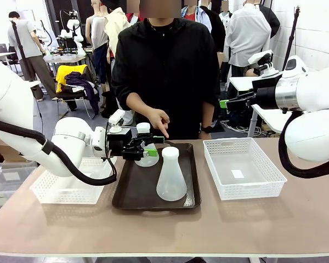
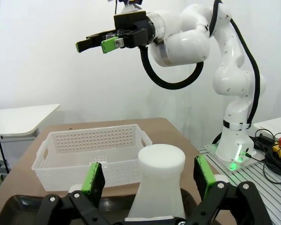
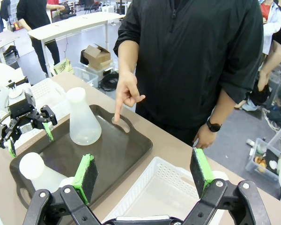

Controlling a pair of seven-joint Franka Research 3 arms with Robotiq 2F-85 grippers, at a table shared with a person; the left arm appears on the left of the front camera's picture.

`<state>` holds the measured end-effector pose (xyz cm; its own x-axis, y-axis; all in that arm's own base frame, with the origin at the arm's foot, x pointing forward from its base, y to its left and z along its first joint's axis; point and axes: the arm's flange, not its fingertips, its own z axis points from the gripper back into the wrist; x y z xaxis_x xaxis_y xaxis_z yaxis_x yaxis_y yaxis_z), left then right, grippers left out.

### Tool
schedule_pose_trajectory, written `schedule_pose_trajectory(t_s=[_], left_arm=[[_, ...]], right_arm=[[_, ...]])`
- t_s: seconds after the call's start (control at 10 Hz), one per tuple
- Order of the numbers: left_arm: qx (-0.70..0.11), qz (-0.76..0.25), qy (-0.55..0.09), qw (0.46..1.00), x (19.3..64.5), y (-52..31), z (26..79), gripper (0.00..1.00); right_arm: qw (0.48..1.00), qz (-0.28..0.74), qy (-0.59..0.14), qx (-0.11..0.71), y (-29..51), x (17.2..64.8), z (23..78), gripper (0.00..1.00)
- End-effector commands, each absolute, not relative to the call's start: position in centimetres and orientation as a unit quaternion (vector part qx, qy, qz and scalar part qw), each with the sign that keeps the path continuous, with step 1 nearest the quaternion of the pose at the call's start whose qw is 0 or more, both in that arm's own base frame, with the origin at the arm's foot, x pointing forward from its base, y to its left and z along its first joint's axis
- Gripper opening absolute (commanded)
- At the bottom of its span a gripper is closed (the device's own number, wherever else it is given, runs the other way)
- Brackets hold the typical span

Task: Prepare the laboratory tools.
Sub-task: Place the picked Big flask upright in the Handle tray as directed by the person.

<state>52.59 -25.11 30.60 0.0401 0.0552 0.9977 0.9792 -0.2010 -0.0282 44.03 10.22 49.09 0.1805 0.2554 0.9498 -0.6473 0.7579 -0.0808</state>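
Flask pickup under way

Tray (image 1: 132, 192) is holding both Erlenmeyer flasks. Left gripper (image 1: 141, 149) is hanging wide, nearer flask (image 1: 171, 175) just beyond; closing in looks next. Right gripper (image 1: 226, 103) is idling wide, well apart.

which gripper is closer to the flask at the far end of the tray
Left. The left gripper is open beside the far flask on the tray; the right gripper hangs high above the right basket.
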Motion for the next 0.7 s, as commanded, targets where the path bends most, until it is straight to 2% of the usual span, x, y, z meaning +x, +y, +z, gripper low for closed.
schedule_pose_trajectory(t_s=[0.0,0.6], left_arm=[[-0.572,-0.525,-0.456,0.434,52.66,-25.18,30.66,1.0],[-0.572,-0.525,-0.456,0.434,52.66,-25.18,30.66,1.0]], right_arm=[[0.745,0.3,-0.569,0.173,10.24,44.05,49.17,1.0],[0.745,0.3,-0.569,0.173,10.24,44.05,49.17,1.0]])
